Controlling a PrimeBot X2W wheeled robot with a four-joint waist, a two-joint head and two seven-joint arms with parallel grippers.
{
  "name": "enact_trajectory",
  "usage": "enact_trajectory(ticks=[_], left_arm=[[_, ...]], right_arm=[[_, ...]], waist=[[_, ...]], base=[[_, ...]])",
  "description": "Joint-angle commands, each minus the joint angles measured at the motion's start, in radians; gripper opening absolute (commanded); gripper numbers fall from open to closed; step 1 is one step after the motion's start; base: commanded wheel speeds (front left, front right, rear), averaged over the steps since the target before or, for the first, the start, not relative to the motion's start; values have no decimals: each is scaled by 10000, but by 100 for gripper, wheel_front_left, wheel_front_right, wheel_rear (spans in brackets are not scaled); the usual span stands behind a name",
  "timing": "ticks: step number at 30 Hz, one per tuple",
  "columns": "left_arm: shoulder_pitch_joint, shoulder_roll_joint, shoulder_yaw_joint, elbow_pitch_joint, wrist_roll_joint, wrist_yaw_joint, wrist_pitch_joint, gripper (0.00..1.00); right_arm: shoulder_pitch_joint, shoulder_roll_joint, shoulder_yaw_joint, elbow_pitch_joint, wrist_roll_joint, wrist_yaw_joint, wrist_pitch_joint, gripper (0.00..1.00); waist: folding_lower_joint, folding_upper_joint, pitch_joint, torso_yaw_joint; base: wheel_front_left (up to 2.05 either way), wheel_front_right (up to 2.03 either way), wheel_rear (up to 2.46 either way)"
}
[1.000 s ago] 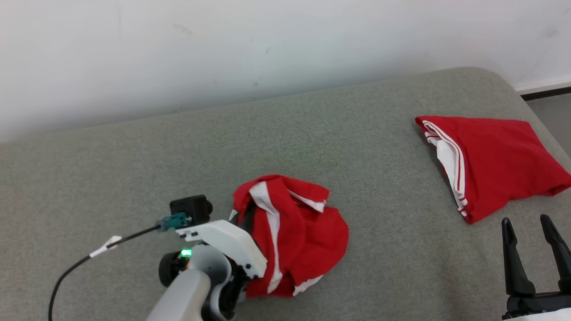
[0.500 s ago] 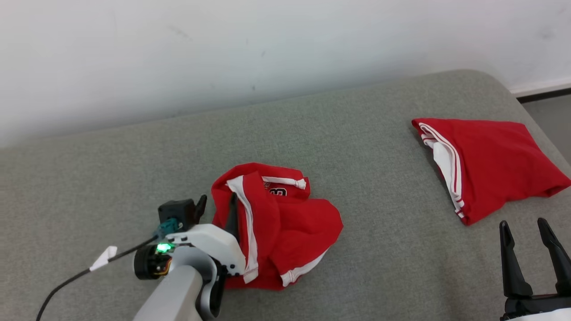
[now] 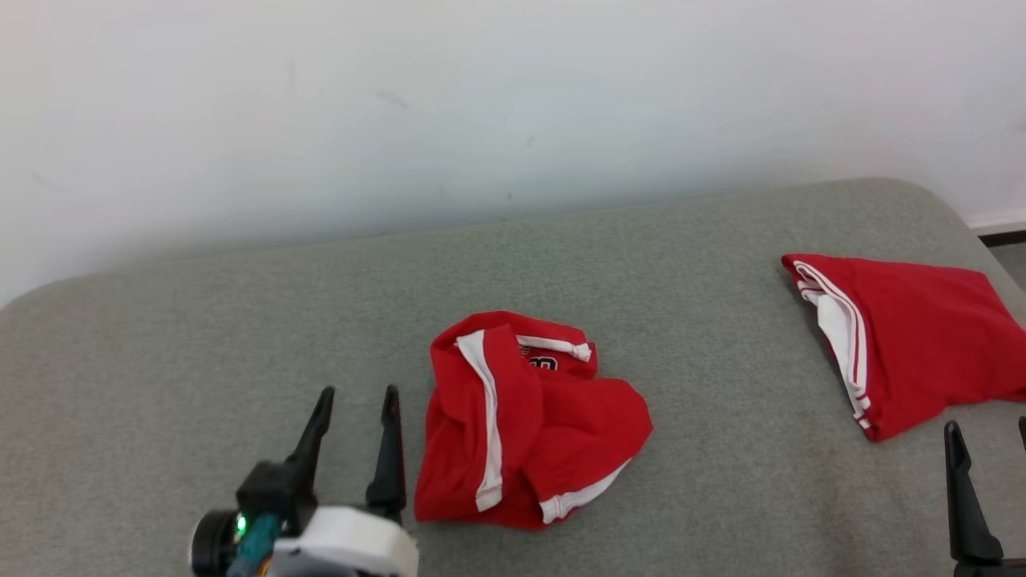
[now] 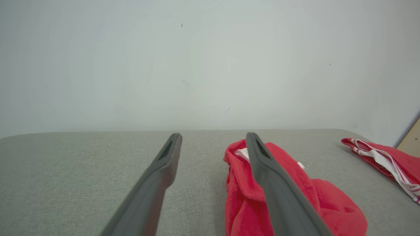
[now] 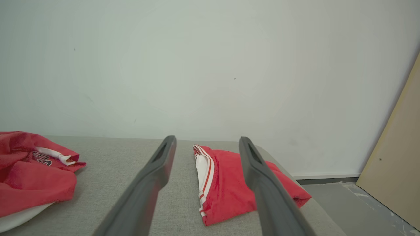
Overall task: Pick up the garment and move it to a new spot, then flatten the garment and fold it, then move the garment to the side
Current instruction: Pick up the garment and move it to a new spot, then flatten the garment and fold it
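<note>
The garment (image 3: pixel 529 425) is a crumpled red piece with white stripes, lying in a heap at the middle of the grey padded surface (image 3: pixel 240 320). My left gripper (image 3: pixel 358 393) stands open just left of the heap, with nothing between its fingers. In the left wrist view the garment (image 4: pixel 331 209) sits behind the right-hand finger, and the left gripper (image 4: pixel 213 136) points at the wall. My right gripper (image 3: pixel 988 425) is open at the lower right corner, well away from the heap. From the right wrist the garment (image 5: pixel 29 177) shows at the far left, and the right gripper (image 5: pixel 207 138) holds nothing.
A second red garment (image 3: pixel 914 336), folded with white striped trim, lies near the surface's right end (image 5: pixel 226 186). A pale wall runs along the back. The floor (image 5: pixel 344 203) and a tan board (image 5: pixel 393 164) lie beyond the right edge.
My left gripper has opened, let go of the garment and drawn back to its left. The garment has settled into a heap. The head camera has also shifted.
</note>
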Motion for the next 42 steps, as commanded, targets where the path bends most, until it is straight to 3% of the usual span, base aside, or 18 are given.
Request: enact_trajectory(ticks=[1,8,22,30,42], left_arm=[[232,15,69,-166,173,23,6,100],[2024,-16,709,-1057,907,-171,4,100],[3747,-504,1726,-1410,1540,-587,3,100],[3895,-687,1877,-1442,1743,-877,2,100],[3924,-760,2125,-1350,1898,-1090,2,100]], right_arm=[[152,-45,-31,-16,-127,-22,-22,100],[543,147,-173,43,-297,-22,-22,100],[852,328,515,586,-137,-23,-24,100],[828,388,731,751,-74,-23,-22,100],[730,390,875,900,-43,-23,-24,100]], waist=[[0,-1,-91,119],[0,-1,-386,583],[0,-1,-786,1276],[0,-1,-849,1578],[0,-1,-914,1462]], base=[[0,0,0],[0,0,0],[0,0,0],[0,0,0],[0,0,0]])
